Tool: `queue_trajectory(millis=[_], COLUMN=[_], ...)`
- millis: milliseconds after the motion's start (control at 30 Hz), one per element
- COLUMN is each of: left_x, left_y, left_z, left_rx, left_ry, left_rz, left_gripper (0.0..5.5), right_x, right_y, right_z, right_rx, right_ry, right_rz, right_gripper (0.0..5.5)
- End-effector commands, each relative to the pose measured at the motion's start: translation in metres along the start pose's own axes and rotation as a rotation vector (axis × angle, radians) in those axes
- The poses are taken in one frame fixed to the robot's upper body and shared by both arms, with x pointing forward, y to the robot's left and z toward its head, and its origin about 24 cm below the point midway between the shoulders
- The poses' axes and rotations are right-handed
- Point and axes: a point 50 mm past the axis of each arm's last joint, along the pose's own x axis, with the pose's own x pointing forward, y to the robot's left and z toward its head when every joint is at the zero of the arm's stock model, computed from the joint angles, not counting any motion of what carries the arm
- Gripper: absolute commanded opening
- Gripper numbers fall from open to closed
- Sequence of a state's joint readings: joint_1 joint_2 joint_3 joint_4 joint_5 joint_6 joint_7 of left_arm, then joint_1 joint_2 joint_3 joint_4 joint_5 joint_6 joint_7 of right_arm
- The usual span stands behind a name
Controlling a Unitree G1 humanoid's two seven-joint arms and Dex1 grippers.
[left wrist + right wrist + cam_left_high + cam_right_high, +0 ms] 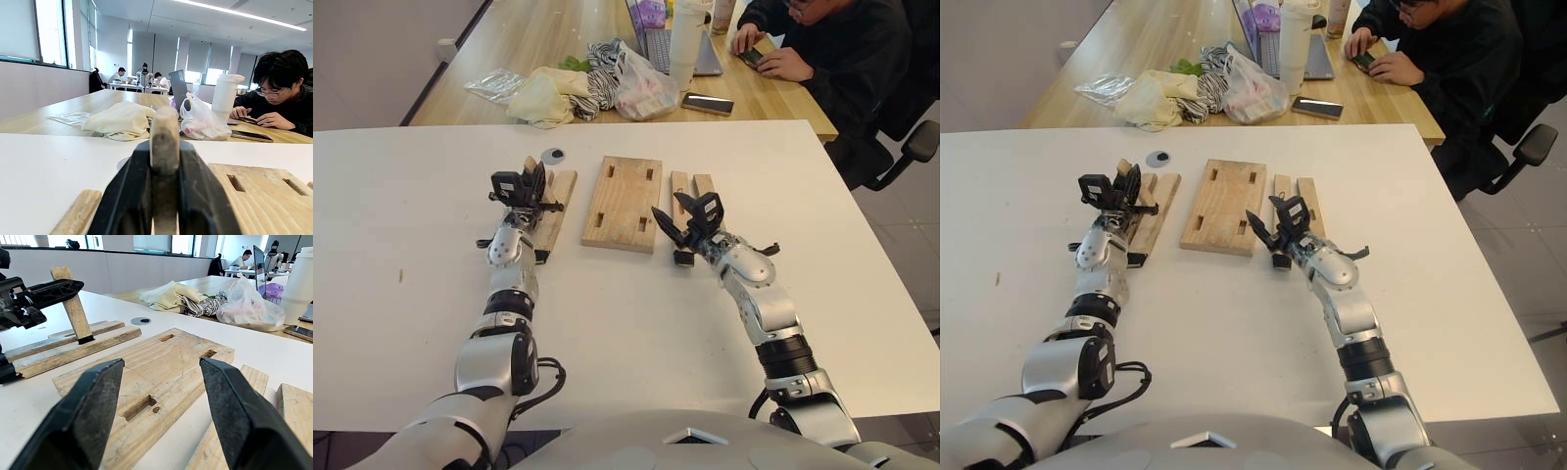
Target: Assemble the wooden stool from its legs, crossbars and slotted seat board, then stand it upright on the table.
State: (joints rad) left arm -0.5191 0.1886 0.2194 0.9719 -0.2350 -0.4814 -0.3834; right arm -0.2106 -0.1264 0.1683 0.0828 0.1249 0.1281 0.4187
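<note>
The left gripper (532, 186) is clamping a tilted leg (73, 303) over the left legs (562, 201), likely for fitting, while the right gripper (675, 217) is hovering, fingers (88, 416) spread (holding nothing), at the flat seat board (625, 196)'s near-right corner.

This is an open-plan office: a white table (401, 196) stands beside a long wooden desk (529, 39) bearing a laptop (656, 49) and a phone (708, 103) (a swivel chair (922, 140) sits at its near right corner), with ceiling strip lights (234, 11) and tall windows (49, 29) along the room.
</note>
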Motion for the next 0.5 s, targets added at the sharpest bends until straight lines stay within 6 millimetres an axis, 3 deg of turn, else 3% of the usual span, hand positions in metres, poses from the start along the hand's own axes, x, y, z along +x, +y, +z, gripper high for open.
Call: queue_trajectory(millis=[33,133,367,500], left_x=[-0.015,-0.022,-0.062,-0.063], left_y=[-0.004,0.004,0.007,0.009], left_z=[-0.017,-0.006,0.005,0.003], left_rx=[0.014,0.065,0.072,0.083], left_ry=[0.101,0.168,0.476,0.569], left_rz=[-0.034,-0.053,-0.096,-0.099], left_gripper=[1.13,1.51,2.55,2.85], right_x=[0.000,-0.001,-0.003,-0.006], right_y=[0.004,0.004,0.004,0.001], right_z=[-0.001,-0.001,-0.003,-0.003], right_rx=[-0.009,-0.014,-0.011,-0.013], right_ry=[-0.002,-0.003,0.001,0.003], right_rz=[0.007,-0.001,-0.013,-0.036], right_gripper=[2.84,2.84,2.84,2.84])
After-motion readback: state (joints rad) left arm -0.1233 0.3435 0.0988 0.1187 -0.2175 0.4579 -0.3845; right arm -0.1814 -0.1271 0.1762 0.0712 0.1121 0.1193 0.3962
